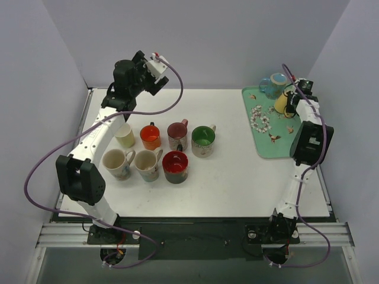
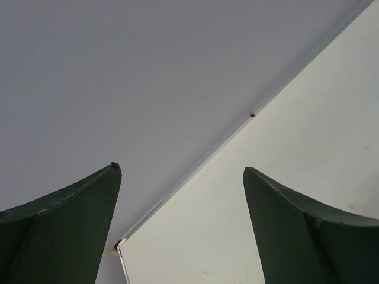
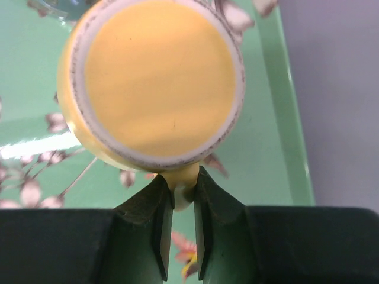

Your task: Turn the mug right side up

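A yellow mug (image 3: 157, 83) is upside down over the green floral tray (image 3: 269, 148), its flat base facing the right wrist camera. My right gripper (image 3: 183, 184) is shut on the mug's handle (image 3: 182, 184), one finger on each side. From above, the mug (image 1: 282, 103) sits under the right gripper (image 1: 290, 102) at the tray's (image 1: 278, 148) far end. My left gripper (image 2: 180, 171) is open and empty, raised at the table's far left corner; it also shows in the top view (image 1: 159, 65).
A blue mug (image 1: 272, 84) lies at the tray's far edge. Several upright mugs stand on the table's left half, among them a red one (image 1: 175, 167), a green one (image 1: 202, 141) and an orange one (image 1: 150, 136). Grey walls enclose the table.
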Controlling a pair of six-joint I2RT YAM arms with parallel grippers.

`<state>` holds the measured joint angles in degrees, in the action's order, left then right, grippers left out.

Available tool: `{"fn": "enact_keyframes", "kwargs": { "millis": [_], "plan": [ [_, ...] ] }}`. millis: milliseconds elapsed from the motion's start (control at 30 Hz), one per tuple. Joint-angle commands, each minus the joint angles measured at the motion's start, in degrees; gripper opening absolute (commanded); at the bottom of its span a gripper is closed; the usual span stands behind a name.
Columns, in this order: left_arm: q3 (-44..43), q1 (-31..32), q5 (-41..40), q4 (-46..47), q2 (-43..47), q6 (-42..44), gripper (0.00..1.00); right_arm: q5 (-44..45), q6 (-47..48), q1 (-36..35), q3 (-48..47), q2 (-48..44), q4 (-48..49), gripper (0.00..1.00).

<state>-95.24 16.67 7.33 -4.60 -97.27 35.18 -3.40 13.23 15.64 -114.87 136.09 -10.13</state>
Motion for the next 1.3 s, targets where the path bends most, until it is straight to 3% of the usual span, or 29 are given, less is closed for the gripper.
{"fn": "enact_keyframes", "kwargs": {
  "millis": [0,167,400,600,800,867,1100,1267],
  "plan": [
    [2.86,0.56,6.90,3.36,3.75,-0.28,0.95,0.23,-15.05,-0.52,6.56,-13.72,2.22,0.00],
    [8.48,0.91,12.34,8.73,5.60,-2.48,0.95,0.33,-23.24,-0.43,16.41,-21.99,2.13,0.00],
    [18.49,3.19,17.18,13.82,10.26,-0.56,0.95,-5.74,-35.02,-0.61,21.79,-30.79,-1.29,0.00],
    [24.66,6.71,19.56,26.73,10.53,2.88,0.95,-13.99,-42.50,-2.36,27.41,-43.69,-4.89,0.00],
    [29.75,13.38,15.97,49.90,6.23,11.66,0.95,-20.93,-46.62,-9.65,30.83,-55.03,-9.21,0.00],
    [30.29,15.31,14.56,53.45,5.08,12.72,0.95,-22.87,-49.52,-13.33,32.24,-58.81,-7.72,0.00],
    [33.71,19.54,15.52,55.75,6.66,18.34,0.95,-24.55,-57.00,-22.31,34.79,-65.77,-5.17,0.00],
    [35.91,22.79,14.38,58.12,9.55,17.82,0.95,-22.80,-58.06,-28.11,35.59,-69.12,-4.02,0.00]
  ]
}}
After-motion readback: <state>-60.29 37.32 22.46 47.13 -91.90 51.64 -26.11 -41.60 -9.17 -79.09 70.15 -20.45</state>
